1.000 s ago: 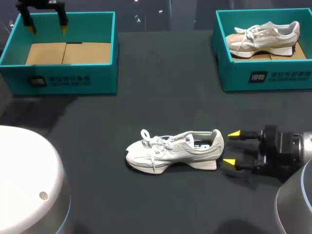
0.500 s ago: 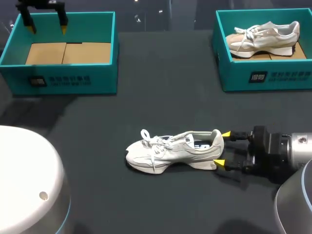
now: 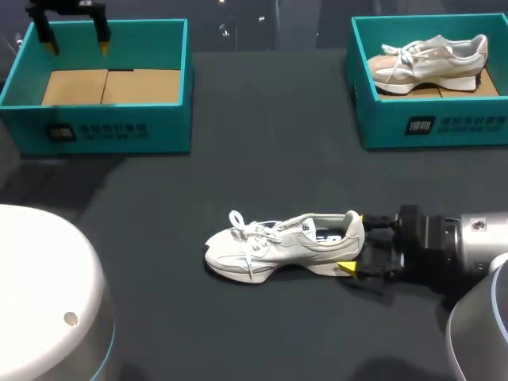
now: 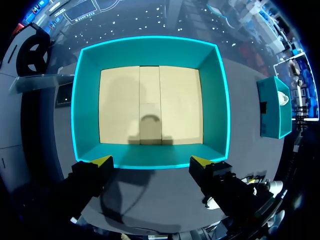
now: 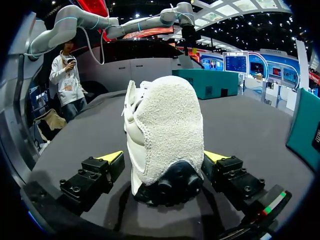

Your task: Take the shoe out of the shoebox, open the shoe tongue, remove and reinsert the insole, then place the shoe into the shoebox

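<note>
Heel of the shoe [image 3: 278,246] sat between the spread fingers of the right tool [image 3: 352,242]; closing evenly on both sides looked likeliest to hold it steady.

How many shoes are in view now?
2. One shoe lies on the table, its heel between the fingers of the right gripper; the other shoe sits in the right shoebox.

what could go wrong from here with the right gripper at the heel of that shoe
The right gripper stands open, its fingers either side of the heel of the shoe. The shoe lies loose on the table, so an off-centre close may shove or twist it. Held only by the heel, the toe may sag when lifted and catch the wall of the empty shoebox.
</note>
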Motion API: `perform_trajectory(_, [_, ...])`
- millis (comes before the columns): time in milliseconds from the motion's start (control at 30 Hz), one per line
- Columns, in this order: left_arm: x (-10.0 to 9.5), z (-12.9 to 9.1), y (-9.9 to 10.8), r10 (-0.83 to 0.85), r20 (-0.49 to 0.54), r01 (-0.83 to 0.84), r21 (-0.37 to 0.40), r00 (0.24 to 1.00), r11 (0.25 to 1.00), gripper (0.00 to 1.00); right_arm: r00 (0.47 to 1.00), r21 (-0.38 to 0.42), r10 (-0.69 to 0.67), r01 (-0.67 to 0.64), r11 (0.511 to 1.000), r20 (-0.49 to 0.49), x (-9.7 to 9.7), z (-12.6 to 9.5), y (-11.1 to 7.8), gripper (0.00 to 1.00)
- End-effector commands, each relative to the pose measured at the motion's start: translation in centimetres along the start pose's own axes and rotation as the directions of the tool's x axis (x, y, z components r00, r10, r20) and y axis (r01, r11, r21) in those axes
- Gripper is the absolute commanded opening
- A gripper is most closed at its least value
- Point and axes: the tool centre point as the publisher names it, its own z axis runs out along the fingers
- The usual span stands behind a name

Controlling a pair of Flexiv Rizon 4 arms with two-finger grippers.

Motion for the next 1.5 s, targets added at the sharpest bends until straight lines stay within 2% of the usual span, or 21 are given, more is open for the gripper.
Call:
perform_trajectory(33, [0.0,0.0,0.0,0.000,0.001,0.000,-0.001,1.000,1.000,1.00,1.000,0.001,0.000,0.000,1.000,-0.015,-0.3,0.7,-0.2,1.00])
perform_trajectory(667, [0.0,0.0,0.0,0.000,0.001,0.000,-0.001,1.000,1.000,1.00,0.996,-0.012,0.005,-0.006,1.000,-0.089,0.1,2.2,-0.9,1.00])
perform_trajectory(1033, [0.0,0.0,0.0,0.000,0.001,0.000,-0.001,1.000,1.000,1.00,0.995,-0.018,-0.008,0.006,1.000,-0.098,0.2,2.5,-0.4,1.00])
perform_trajectory(1067, [0.0,0.0,0.0,0.000,0.001,0.000,-0.001,1.000,1.000,1.00,0.995,-0.017,-0.009,0.008,1.000,-0.100,0.2,2.5,-0.3,0.91])
perform_trajectory(1100, [0.0,0.0,0.0,0.000,0.001,0.000,-0.001,1.000,1.000,1.00,0.995,-0.017,-0.011,0.009,1.000,-0.102,0.3,2.6,-0.3,0.53])
perform_trajectory(1133, [0.0,0.0,0.0,0.000,0.001,0.000,-0.001,1.000,1.000,1.00,0.995,-0.017,-0.012,0.010,1.000,-0.104,0.3,2.6,-0.3,0.34])
perform_trajectory(1167, [0.0,0.0,0.0,0.000,0.001,0.000,-0.001,1.000,1.000,1.00,0.994,-0.017,-0.015,0.013,1.000,-0.106,0.2,2.7,-0.2,0.00])
perform_trajectory(1500, [0.0,0.0,0.0,0.000,0.001,0.000,-0.001,1.000,1.000,1.00,0.990,-0.016,-0.036,0.034,0.999,-0.134,0.1,3.0,0.4,0.00])
